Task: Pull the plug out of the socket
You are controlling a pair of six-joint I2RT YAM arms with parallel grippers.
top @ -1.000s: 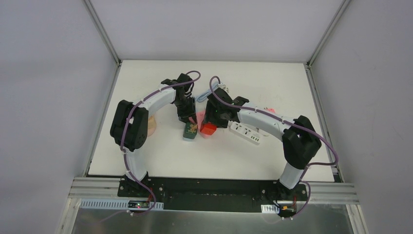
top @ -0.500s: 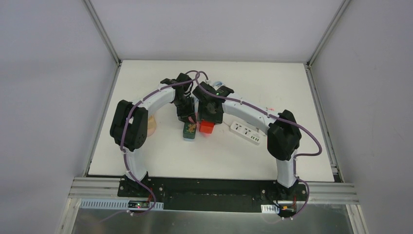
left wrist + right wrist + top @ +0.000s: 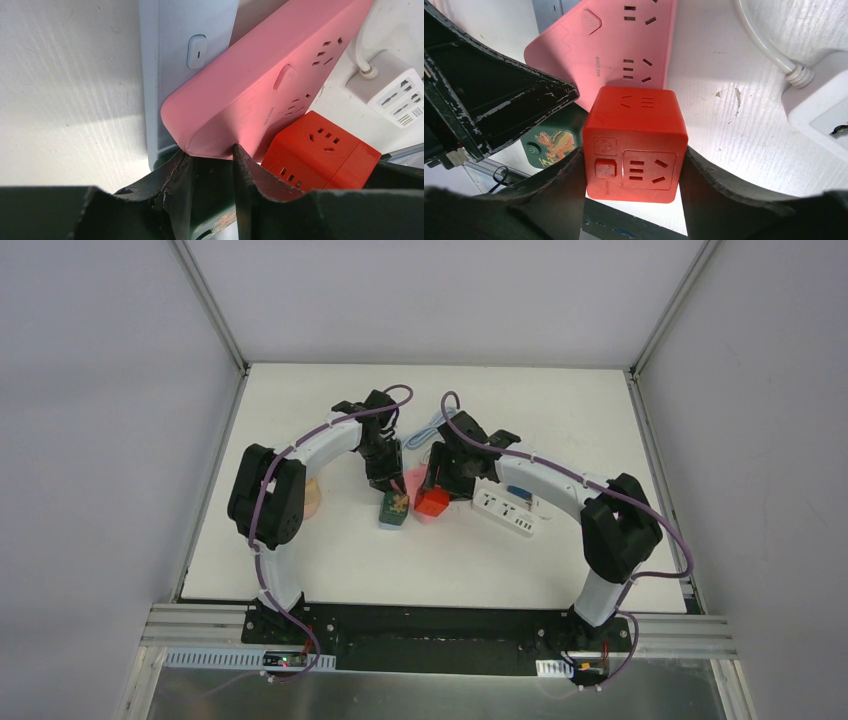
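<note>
**A:** What has changed over the last second?

**B:** The right arm. Half a second back its elbow had swung in toward the middle, and now it is out to the right again. The red plastic cube socket [image 3: 636, 125] has turned with it. One corner now points at the near edge, where before it sat square.

**A:** Is the cube held?

**B:** Yes. The right hand [image 3: 634, 167] is clamped on it, a finger pressed against each side face. The cube touches the near end of the flat pink power strip [image 3: 250, 85], and the green block with a dragon picture [image 3: 549, 145] is just beside it.

**A:** And the left hand [image 3: 210, 152]?

**B:** It has barely shifted. Its fingers stand nearly together at the pink strip's rounded end. I cannot tell whether they pinch anything.

**A:** So is the plug out?

**B:** I take the cube for the plug piece, but its pins and their socket are hidden. The twist looks like a loosening wiggle. The cube has not left the pink strip, so I judge the pull unfinished. The white power strip [image 3: 510, 512] lies apart on the tabletop [image 3: 560, 410].
</note>
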